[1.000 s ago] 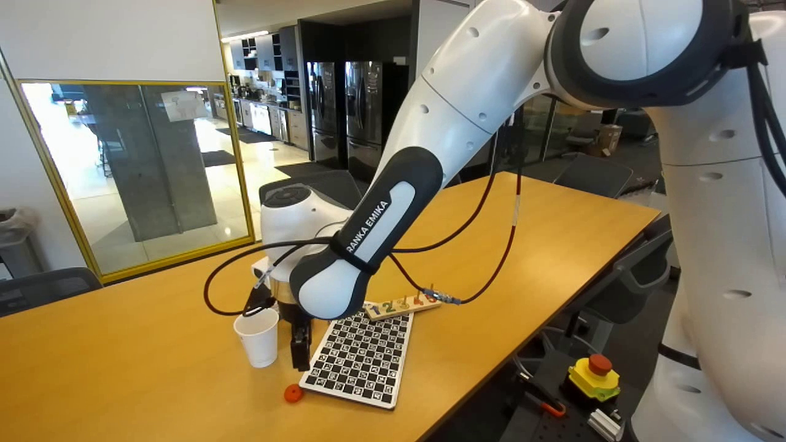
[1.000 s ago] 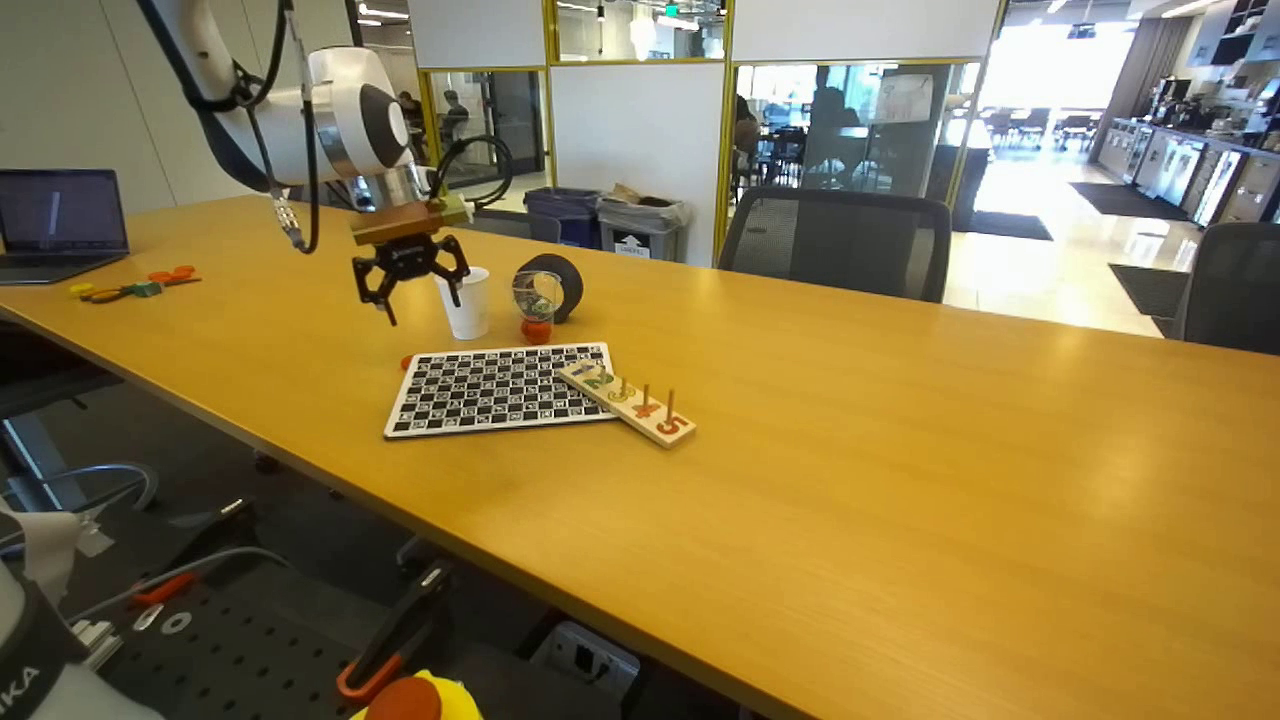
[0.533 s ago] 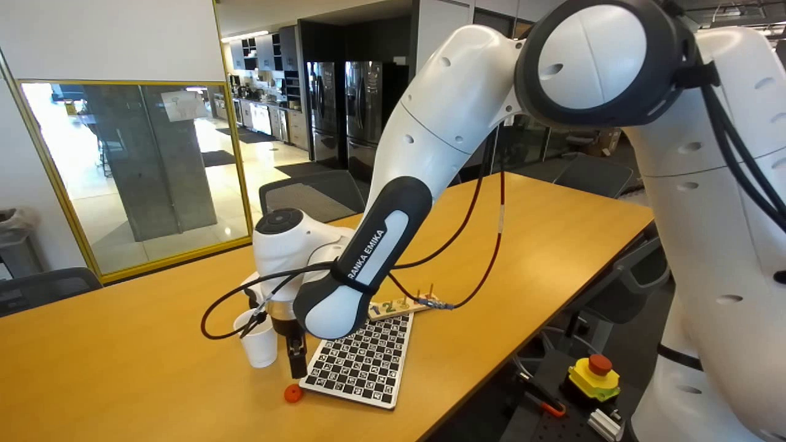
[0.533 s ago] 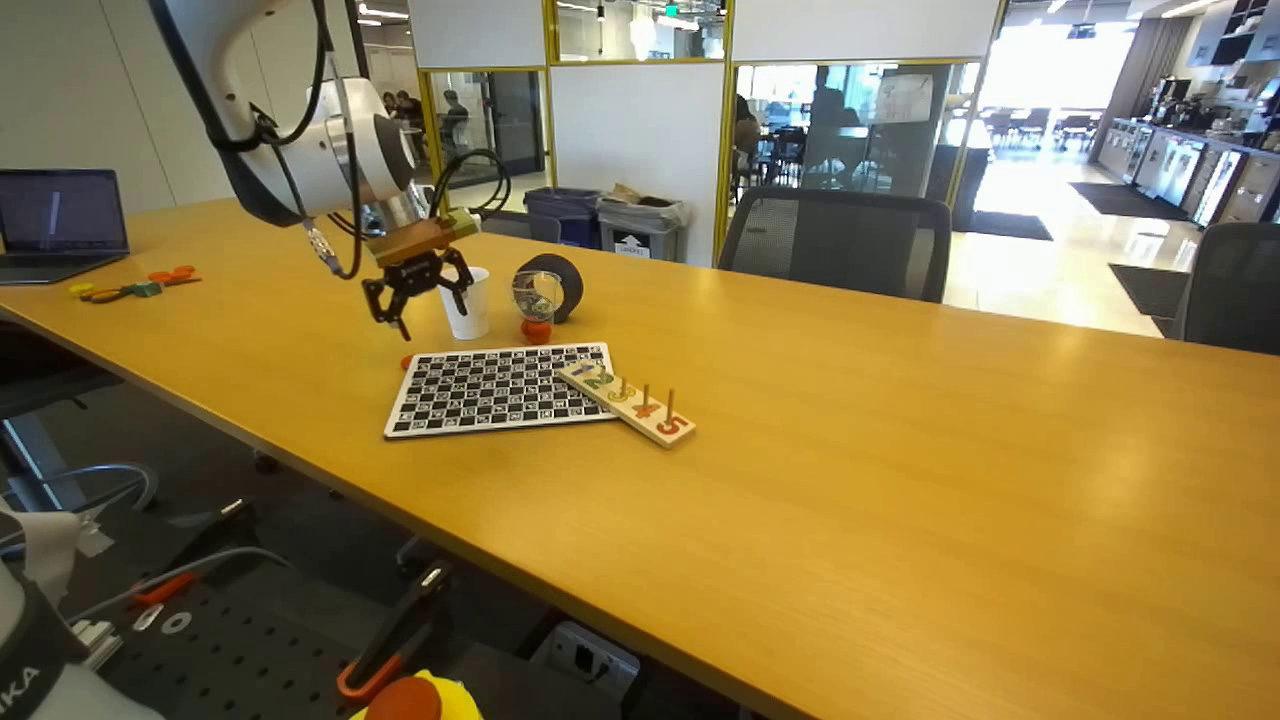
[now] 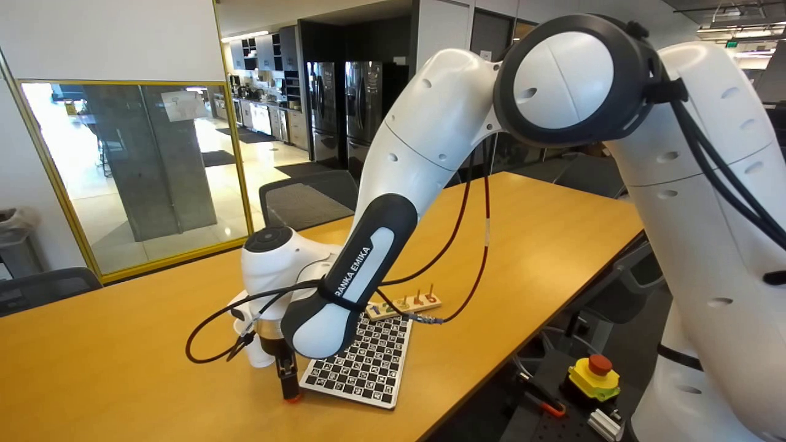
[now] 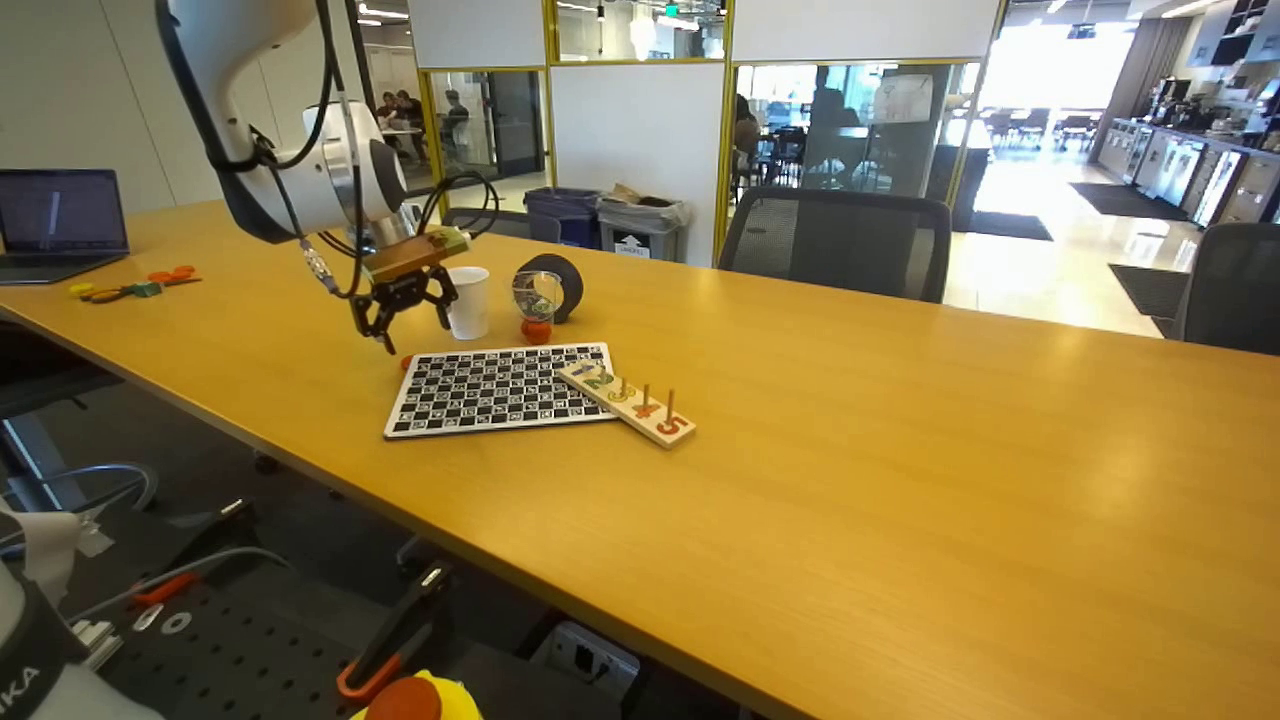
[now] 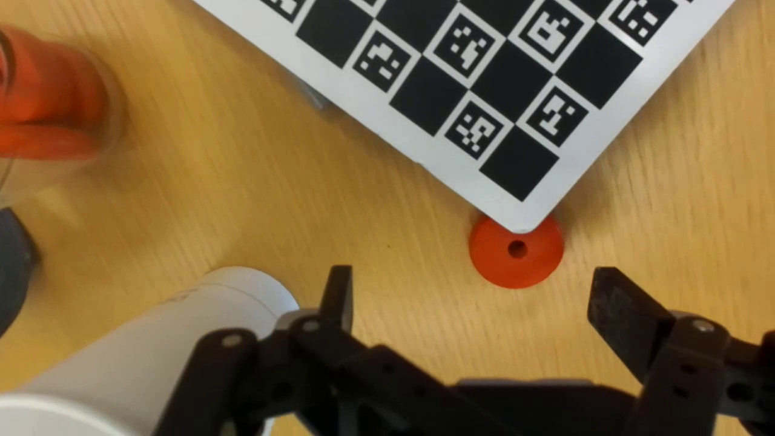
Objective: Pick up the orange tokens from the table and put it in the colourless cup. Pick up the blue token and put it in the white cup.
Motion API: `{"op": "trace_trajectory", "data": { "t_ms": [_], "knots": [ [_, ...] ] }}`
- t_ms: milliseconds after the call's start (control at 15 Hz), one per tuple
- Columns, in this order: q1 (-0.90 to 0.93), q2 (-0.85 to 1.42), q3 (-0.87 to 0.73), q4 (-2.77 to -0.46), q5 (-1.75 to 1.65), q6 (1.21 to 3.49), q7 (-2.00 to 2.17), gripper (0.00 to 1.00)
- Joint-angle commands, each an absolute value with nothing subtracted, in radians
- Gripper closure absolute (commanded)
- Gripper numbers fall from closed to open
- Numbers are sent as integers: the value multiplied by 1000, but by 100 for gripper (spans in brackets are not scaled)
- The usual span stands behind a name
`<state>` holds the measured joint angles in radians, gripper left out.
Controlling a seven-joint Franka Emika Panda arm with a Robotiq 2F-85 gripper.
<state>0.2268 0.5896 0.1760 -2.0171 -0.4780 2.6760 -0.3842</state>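
One orange token (image 7: 516, 257), flat with a centre hole, lies on the table (image 7: 387, 230), partly covered by the checkered board's corner. Above it my gripper (image 7: 472, 287) stands open, pointing down, its fingers wide to either side and nothing held. In an exterior view a fingertip hides most of that token (image 5: 293, 399). The white cup (image 6: 468, 305) stands upright beside the gripper and shows at lower left in the wrist view. Past it is the colourless cup (image 6: 537, 292), with other orange tokens (image 7: 51, 91) at its bottom. The blue token is out of view.
The checkered board (image 6: 500, 390) lies beside the token, with a numbered peg strip (image 6: 630, 405) resting on its far end. A dark ring (image 6: 563, 285) stands behind the colourless cup. Farther along are small coloured pieces (image 6: 145, 288) and a laptop (image 6: 60, 225).
My gripper has come down toward the orange token on the table, now covering most of it in an exterior view. The jaws have stayed open. Cups and board have not moved.
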Motion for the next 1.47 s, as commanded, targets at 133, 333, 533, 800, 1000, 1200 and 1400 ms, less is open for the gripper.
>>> {"op": "trace_trajectory", "data": {
  "t_ms": [133,333,533,800,1000,1200,1400],
  "knots": [
    [206,627,208,-1977,-425,2661,-458,0],
    [195,642,215,-1970,-400,2652,-476,0],
    [185,654,219,-1963,-380,2645,-487,0],
    [174,661,222,-1959,-369,2638,-495,0],
    [160,667,232,-1956,-358,2639,-506,28],
    [146,670,246,-1954,-336,2635,-523,47],
    [130,671,266,-1949,-316,2623,-544,69]
  ]
}}
